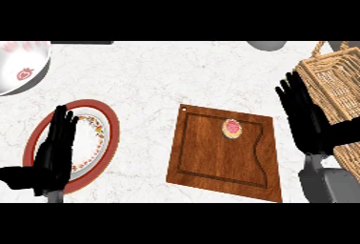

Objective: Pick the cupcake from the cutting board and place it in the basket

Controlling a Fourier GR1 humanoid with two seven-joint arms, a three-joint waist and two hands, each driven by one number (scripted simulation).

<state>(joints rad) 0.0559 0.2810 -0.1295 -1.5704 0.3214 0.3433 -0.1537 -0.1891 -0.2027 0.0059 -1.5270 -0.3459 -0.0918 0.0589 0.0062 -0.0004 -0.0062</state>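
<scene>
A small cupcake (232, 128) with pink frosting sits on the upper right part of the brown wooden cutting board (211, 162) in the middle of the counter. The wicker basket (337, 81) stands at the right edge. My right hand (304, 116) is open with straight fingers, between the board and the basket, to the right of the cupcake and apart from it. My left hand (53, 147) is open at the lower left, resting over a plate.
A red-rimmed floral plate (105, 128) lies under the left hand. A white bowl with strawberry prints (25, 66) is at the upper left. A grey round object (265, 45) shows at the top edge. The counter is white marble.
</scene>
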